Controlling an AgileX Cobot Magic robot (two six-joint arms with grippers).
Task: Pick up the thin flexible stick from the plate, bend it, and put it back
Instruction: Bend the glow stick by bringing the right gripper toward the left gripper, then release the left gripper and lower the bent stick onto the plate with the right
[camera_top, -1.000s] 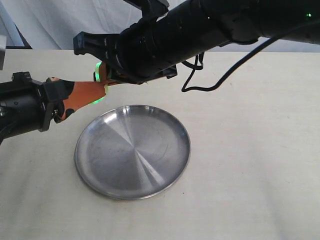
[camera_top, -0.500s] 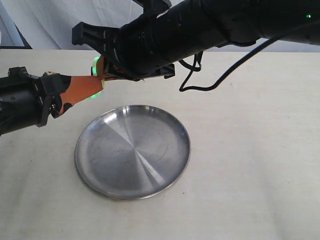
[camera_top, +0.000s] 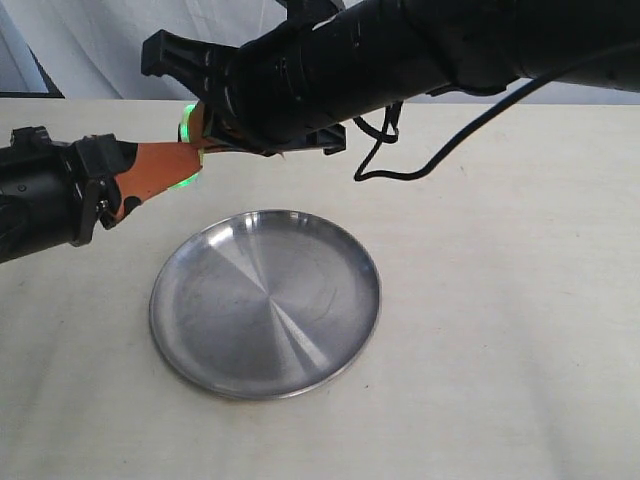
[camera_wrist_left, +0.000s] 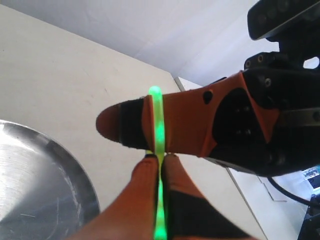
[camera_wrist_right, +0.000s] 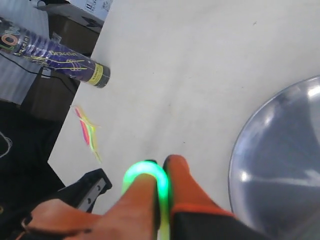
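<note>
A pale cream tabletop (camera_top: 500, 300) fills the scene. Over its far side the thick black right arm (camera_top: 400, 50) reaches across the middle toward the left. The smaller black left arm (camera_top: 40, 200) comes in from the left edge to meet it. Nearer the camera lies the round shallow stainless-steel plate (camera_top: 265, 300), shiny and grey, with nothing on it. The two arms meet in the air beyond the plate's far left rim. There the orange-and-black left gripper (camera_wrist_left: 159, 160) has its fingers pressed narrow, and the orange-and-black right gripper (camera_wrist_right: 159, 167) is likewise closed tight. Both are clamped on the same thing. A purple printed cardboard tube (camera_wrist_right: 55, 55) lies at the table's edge, well apart from the plate. The thin glowing yellow-green plastic stick (camera_wrist_left: 159, 122) is held between the two grippers, off the plate and above the table. It runs up between the left fingers, and in the right wrist view it curls in a tight arc over the right gripper's fingertips. A few loose pink and yellow strands (camera_wrist_right: 87, 131) lie near the tube.
</note>
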